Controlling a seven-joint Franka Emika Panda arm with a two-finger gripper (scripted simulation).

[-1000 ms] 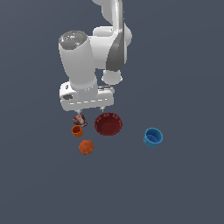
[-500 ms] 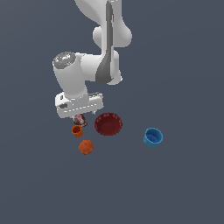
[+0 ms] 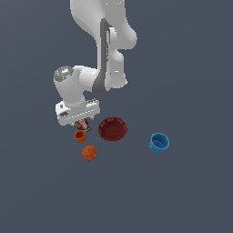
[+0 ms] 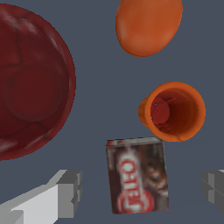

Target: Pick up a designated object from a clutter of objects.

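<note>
Gripper of mine hangs low over the clutter with its two grey, blocky fingers spread wide, one on each side of the small printed box, neither touching it. Nothing is held. I judge the approach to be done or nearly so: what remains is to settle around the box, close on it and lift it clear.

That box lies flat on the dark grey floor, a thin rectangle in dark red and brown with white lettering and a pale edge along one short end. It looks like printed card, smooth and sharp-cornered, so its narrow sides should offer flat faces to my pads.

Just beside one corner of the box sits the small orange cup, upright and open, round with a thick matte rim and a reddish bottom. Beyond it lies the orange ball, smooth and slightly egg-shaped from this angle. A dark red scalloped bowl, wide and shallow with faint crack-like lines inside, sits apart from the box on the other side.

In the exterior view my white arm bends down over these items, and a blue cup stands well apart toward the exterior view's right.
</note>
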